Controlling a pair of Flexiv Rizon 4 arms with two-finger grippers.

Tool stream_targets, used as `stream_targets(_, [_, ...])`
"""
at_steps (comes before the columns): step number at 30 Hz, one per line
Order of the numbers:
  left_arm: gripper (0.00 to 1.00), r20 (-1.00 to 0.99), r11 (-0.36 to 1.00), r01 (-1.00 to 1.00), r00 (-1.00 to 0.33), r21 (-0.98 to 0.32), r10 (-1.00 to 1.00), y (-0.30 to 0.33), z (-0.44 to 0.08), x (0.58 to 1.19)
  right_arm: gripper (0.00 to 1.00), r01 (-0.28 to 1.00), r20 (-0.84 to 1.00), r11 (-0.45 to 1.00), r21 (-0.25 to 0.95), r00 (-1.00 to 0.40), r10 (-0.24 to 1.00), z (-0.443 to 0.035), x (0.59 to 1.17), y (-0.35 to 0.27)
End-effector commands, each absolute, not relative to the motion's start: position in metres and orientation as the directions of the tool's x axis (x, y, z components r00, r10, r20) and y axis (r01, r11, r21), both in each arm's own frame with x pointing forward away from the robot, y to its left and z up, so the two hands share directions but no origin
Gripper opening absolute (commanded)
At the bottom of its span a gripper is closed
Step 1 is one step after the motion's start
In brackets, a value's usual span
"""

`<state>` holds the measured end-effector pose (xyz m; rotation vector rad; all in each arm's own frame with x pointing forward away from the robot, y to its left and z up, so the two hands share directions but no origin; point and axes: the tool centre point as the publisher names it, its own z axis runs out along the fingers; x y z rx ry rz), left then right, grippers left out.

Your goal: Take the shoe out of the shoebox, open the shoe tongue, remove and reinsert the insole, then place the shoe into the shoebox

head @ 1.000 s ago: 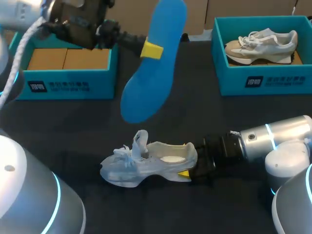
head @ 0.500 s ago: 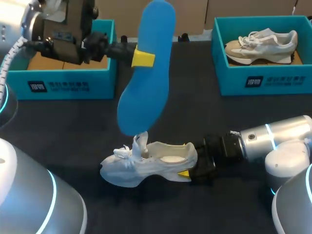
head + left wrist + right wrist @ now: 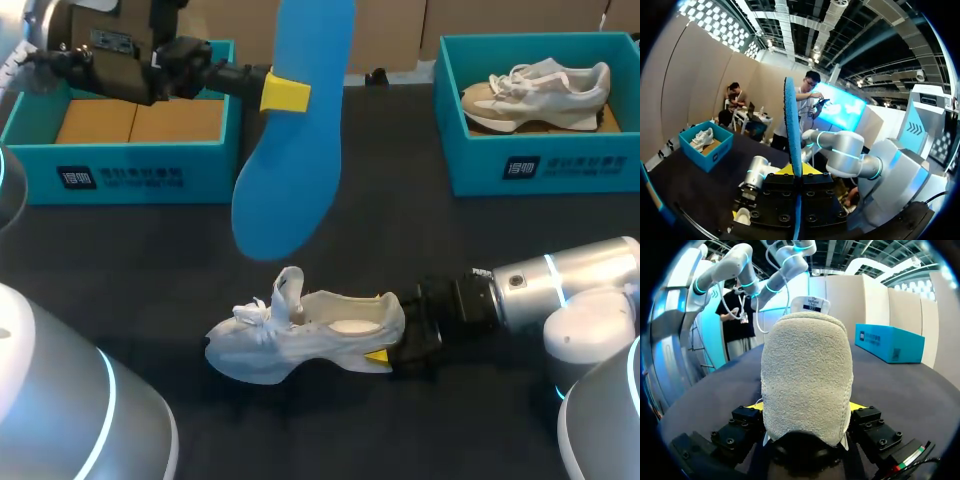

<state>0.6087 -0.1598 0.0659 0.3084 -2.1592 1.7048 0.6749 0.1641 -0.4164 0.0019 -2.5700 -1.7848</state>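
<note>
Left fingers clamp the blue insole mid-length. It is held up in the air over the left-centre part of the worktop, lower end hanging above the shoe and not touching it. In the left wrist view the insole stands edge-on between the fingers. The white shoe sits on its sole at the near middle, toe left, tongue raised. Right fingers grip its heel from the right. Left shoebox is far left. Right shoebox is far right, with a second shoe inside.
</note>
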Motion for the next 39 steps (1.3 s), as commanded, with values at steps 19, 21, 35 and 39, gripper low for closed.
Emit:
stream_targets(19, [0.00,0.417,0.245,-0.392,-0.907,-0.887,0.059,-0.160,0.065,0.610,1.00,-0.048,-0.050,0.381,0.923,-0.999,-0.004,-0.396,0.666,0.136])
stream_targets(21, [0.00,0.417,0.245,-0.392,-0.907,-0.887,0.059,-0.160,0.065,0.610,1.00,-0.038,-0.041,0.434,0.900,-0.999,-0.003,-0.392,0.667,0.134])
stream_targets(35, [0.00,0.417,0.245,-0.392,-0.907,-0.887,0.059,-0.160,0.065,0.610,1.00,0.096,0.030,0.822,0.562,-0.995,0.095,-0.353,0.657,0.134])
stream_targets(39, [0.00,0.417,0.245,-0.392,-0.907,-0.887,0.059,-0.160,0.065,0.610,1.00,0.096,0.030,0.822,0.562,-0.995,0.095,-0.353,0.657,0.134])
